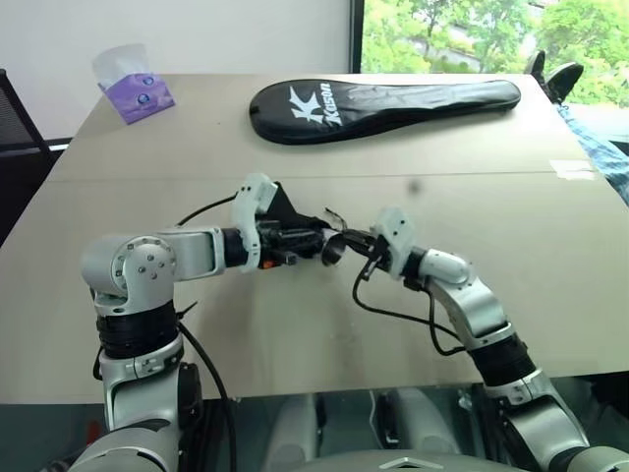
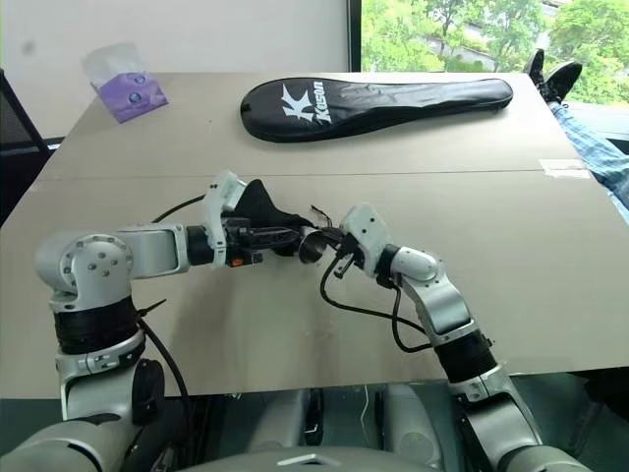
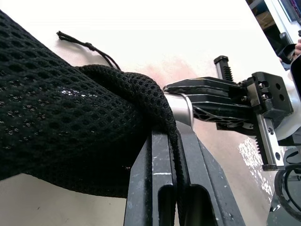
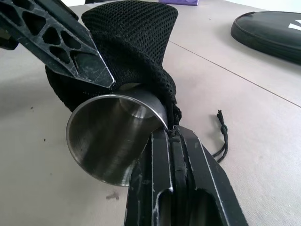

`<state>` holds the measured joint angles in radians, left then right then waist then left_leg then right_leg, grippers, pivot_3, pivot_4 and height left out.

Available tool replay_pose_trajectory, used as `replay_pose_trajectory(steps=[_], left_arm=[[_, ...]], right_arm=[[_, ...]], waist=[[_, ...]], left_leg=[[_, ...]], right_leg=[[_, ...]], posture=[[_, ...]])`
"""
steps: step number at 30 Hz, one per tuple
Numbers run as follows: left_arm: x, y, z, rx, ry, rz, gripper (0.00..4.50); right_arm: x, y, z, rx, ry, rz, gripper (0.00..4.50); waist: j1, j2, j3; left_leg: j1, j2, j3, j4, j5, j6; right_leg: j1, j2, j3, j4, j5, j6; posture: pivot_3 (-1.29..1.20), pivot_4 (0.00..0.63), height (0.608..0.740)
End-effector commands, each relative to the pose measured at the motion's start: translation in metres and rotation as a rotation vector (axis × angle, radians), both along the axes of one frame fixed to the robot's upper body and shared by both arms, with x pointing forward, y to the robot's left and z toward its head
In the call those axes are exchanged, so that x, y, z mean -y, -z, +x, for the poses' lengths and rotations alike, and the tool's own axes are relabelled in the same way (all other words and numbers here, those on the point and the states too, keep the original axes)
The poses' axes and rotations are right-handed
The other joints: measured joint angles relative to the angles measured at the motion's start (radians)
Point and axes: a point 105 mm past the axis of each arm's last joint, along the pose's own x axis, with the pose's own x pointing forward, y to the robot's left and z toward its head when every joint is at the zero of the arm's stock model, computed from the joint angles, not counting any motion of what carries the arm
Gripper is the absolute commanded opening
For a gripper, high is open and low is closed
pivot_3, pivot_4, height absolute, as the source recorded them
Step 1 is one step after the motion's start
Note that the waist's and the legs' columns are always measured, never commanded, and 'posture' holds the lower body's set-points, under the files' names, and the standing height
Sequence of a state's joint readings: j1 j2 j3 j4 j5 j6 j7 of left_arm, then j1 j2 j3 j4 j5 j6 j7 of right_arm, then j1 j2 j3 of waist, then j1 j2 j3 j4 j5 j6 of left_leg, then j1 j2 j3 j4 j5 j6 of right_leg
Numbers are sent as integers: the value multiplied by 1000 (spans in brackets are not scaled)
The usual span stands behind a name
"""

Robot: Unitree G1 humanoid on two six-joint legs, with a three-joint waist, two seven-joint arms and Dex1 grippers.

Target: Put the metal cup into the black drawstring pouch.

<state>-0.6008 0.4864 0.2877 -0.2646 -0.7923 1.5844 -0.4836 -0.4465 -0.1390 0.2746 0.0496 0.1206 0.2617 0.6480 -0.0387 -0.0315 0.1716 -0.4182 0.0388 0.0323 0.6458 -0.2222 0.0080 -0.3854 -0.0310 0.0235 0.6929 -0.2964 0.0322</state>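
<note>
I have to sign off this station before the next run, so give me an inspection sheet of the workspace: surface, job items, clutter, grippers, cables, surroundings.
Surface: light wooden table with a seam across it and a piece of tape near its right edge.
Job's things: metal cup lies on its side, base partly inside the black drawstring pouch, open rim outside.
Clutter: long black racket cover and a purple tissue pack at the far side.
Grippers: left gripper shut on the pouch's edge; right gripper shut on the pouch's edge at the cup's rim.
Cables: black cable loops under the right wrist; another leaves the left wrist.
Surroundings: window with trees; a person's legs at the right.
</note>
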Motion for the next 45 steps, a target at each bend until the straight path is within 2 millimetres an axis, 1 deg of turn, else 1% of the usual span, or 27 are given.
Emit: replay_pose_trajectory(steps=[1,4,9,12,14,17,18,22,25,28,31,32,35,37,38,39,41,45], left_arm=[[14,-15,-8,46,76,-66,0],[18,-16,-11,40,94,-84,0],[23,-14,-14,20,100,-149,0],[23,-13,-14,22,83,-164,0],[18,-12,-12,15,58,-164,0],[11,-6,-9,-8,16,-154,0],[12,-6,-8,-8,11,-169,0],[24,-3,-7,29,-18,-241,0],[25,2,-7,8,-37,-266,0],[26,1,-4,-6,-60,-326,0],[22,-3,1,-5,-95,-373,0],[19,-5,3,-8,-109,-398,0],[10,-12,9,-13,-135,-456,0],[4,-15,12,-12,-149,-479,0],[1,-17,14,-12,-157,-490,0],[-1,-19,16,-16,-164,-505,0],[-3,-23,19,-9,-171,-508,0],[-7,-33,25,54,-195,-544,0]], right_arm=[[-13,-19,5,45,18,54,18],[-18,-19,12,35,68,77,18],[-26,-24,22,-13,141,175,18],[-29,-25,22,-11,141,187,18],[-29,-26,20,-15,129,193,18],[-26,-25,19,-20,123,189,18],[-26,-24,19,-24,122,187,18],[-39,-21,16,-8,79,134,18],[-42,-20,18,8,85,102,18],[-42,-19,24,8,137,109,18],[-39,-21,23,19,121,80,18],[-36,-25,23,32,112,74,18],[-25,-37,20,68,85,60,871],[-16,-48,17,125,70,39,1934],[-11,-54,17,147,79,35,2233],[-6,-62,14,161,78,43,2780],[4,-76,4,166,50,68,3654],[25,-100,-15,183,20,92,3654]], waist=[[0,0,0],[0,0,0],[-1,0,0],[0,0,0],[0,0,0],[0,0,0],[0,0,0],[0,0,0],[-2,0,0],[-1,0,0],[0,-1,0],[0,-1,0],[3,-1,0],[3,-1,0],[3,-1,0],[2,-1,0],[2,-1,1],[5,-1,1]], left_leg=[[0,0,0,0,0,0],[0,0,0,0,0,0],[0,0,0,0,0,0],[0,0,0,0,0,0],[0,0,0,0,0,0],[0,0,0,0,0,0],[0,0,0,0,0,0],[0,0,0,0,0,0],[0,0,0,0,0,0],[0,0,-1,-1,0,0],[0,0,0,0,0,0],[0,0,0,0,0,0],[0,0,-1,0,0,0],[-1,0,-1,0,0,0],[-1,0,-1,0,0,0],[-1,0,-1,0,0,0],[-1,0,-1,0,0,0],[-1,0,-1,-1,0,0]], right_leg=[[0,0,0,0,0,0],[0,0,0,0,0,0],[0,0,1,0,0,0],[0,-1,1,0,0,0],[0,-1,1,0,0,0],[0,-1,1,0,0,0],[0,-1,1,0,0,0],[0,-1,1,0,0,0],[0,-1,1,0,0,0],[0,-1,1,0,0,0],[0,-1,1,0,0,0],[0,-1,1,0,0,0],[0,-1,0,0,0,0],[0,-1,-1,0,0,0],[0,0,-2,0,0,0],[0,0,-2,0,0,0],[0,0,-3,0,0,0],[0,-1,-3,-1,0,0]], posture=[[0,150,740],[0,150,740],[0,150,740],[0,150,740],[0,150,740],[0,150,740],[0,150,740],[0,150,740],[0,150,740],[0,150,740],[0,150,740],[0,150,740],[0,150,740],[0,150,740],[0,150,740],[0,150,740],[0,150,740],[0,150,740]])
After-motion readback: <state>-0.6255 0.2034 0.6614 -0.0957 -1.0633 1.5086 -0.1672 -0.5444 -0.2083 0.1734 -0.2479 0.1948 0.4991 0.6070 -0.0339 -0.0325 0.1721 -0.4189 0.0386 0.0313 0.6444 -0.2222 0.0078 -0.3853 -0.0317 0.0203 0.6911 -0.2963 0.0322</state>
